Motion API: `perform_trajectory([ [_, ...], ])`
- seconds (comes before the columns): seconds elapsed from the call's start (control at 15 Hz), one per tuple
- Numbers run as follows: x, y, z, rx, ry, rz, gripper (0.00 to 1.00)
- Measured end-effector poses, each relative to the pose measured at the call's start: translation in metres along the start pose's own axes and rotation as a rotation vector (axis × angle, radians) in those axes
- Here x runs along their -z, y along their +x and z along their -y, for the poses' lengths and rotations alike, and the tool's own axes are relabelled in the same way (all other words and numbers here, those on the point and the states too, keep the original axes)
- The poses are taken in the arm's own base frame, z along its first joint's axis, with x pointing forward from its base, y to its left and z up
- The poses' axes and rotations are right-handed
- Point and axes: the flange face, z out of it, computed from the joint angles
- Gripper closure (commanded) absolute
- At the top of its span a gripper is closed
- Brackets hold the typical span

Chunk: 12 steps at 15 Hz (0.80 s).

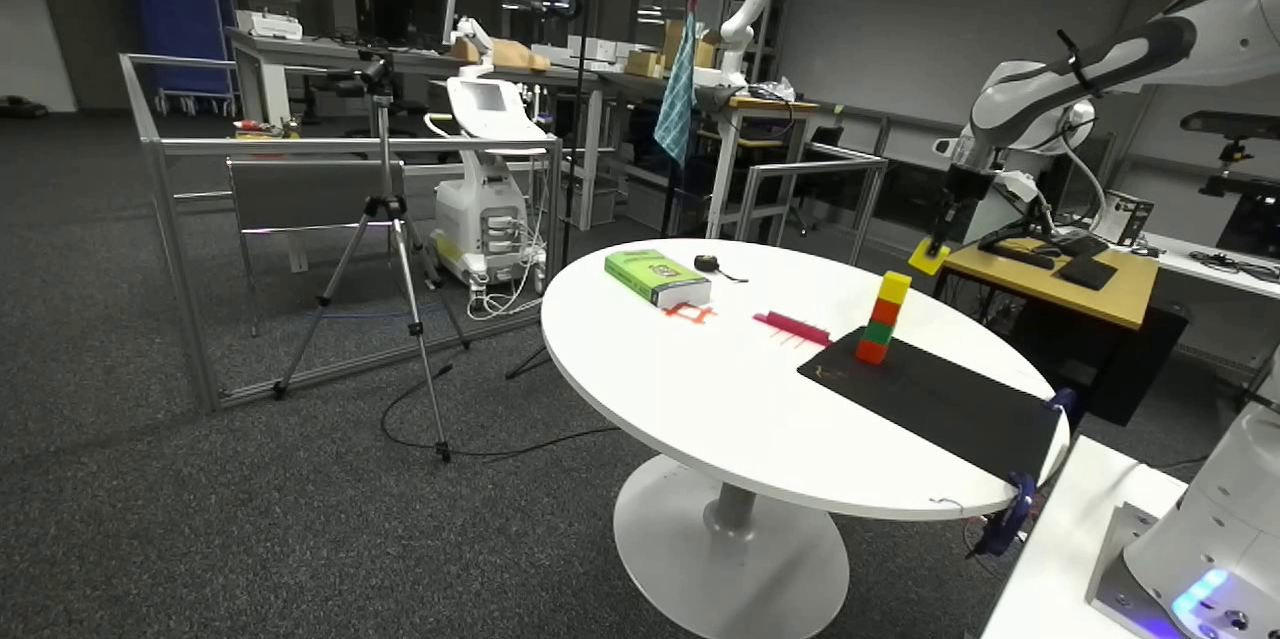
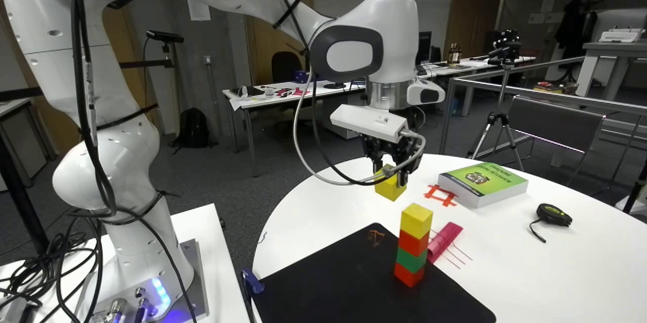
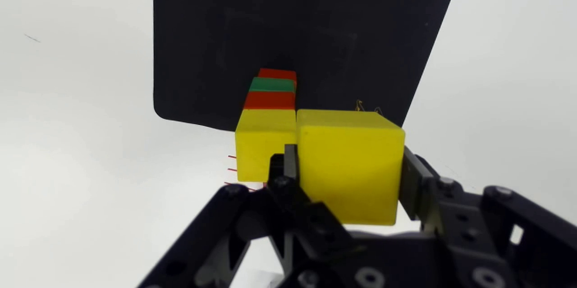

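- Held yellow block [image 3: 350, 171]: in mid-air above the worktop [image 1: 690, 399], apart from the tower [image 2: 413, 245] in both exterior views. Looks somewhat tilted in an exterior view; if truly so, a lower edge would make contact first and could tip it.
- Gripper [image 2: 389, 173]: clamped on that block, a finger at either side. Contact faces hidden, so firmness cannot be judged; an off-centre pinch might let the block twist or drop.
- Wrist view: the nearer-tower finger [image 3: 290, 159] overlaps the tower's top yellow block. Swinging low that way would probably nudge it.
- Tower: yellow, red, green, red from the top down, upright on the black mat [image 2: 333, 282]. Narrow footprint, edges apparently not quite flush; a sideways knock could well topple it.
- Cable loop [image 2: 294, 133]: hangs by the gripper; may brush the tower if lowered nearby.
- Mat: blue clamps [image 1: 1010, 514] at one side only; dragging the loose end could shift the tower.
- Magenta strip [image 2: 446, 238]: near the tower, exposed to falling blocks; green book [image 2: 480, 181] and tape measure [image 2: 554, 215] lie further off.
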Motion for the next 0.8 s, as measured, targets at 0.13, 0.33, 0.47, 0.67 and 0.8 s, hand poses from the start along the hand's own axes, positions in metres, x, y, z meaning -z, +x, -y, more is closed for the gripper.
perform_trajectory([
  [0.13, -0.004, 0.009, -0.003, 0.005, -0.005, 0.002, 0.70],
  [0.33, -0.003, 0.026, -0.009, 0.010, -0.016, -0.005, 0.70],
  [0.47, -0.001, 0.037, -0.013, 0.015, -0.026, -0.012, 0.70],
  [0.67, 0.000, 0.048, -0.019, 0.020, -0.038, -0.016, 0.70],
  [0.8, -0.001, 0.053, -0.022, 0.021, -0.043, -0.016, 0.70],
])
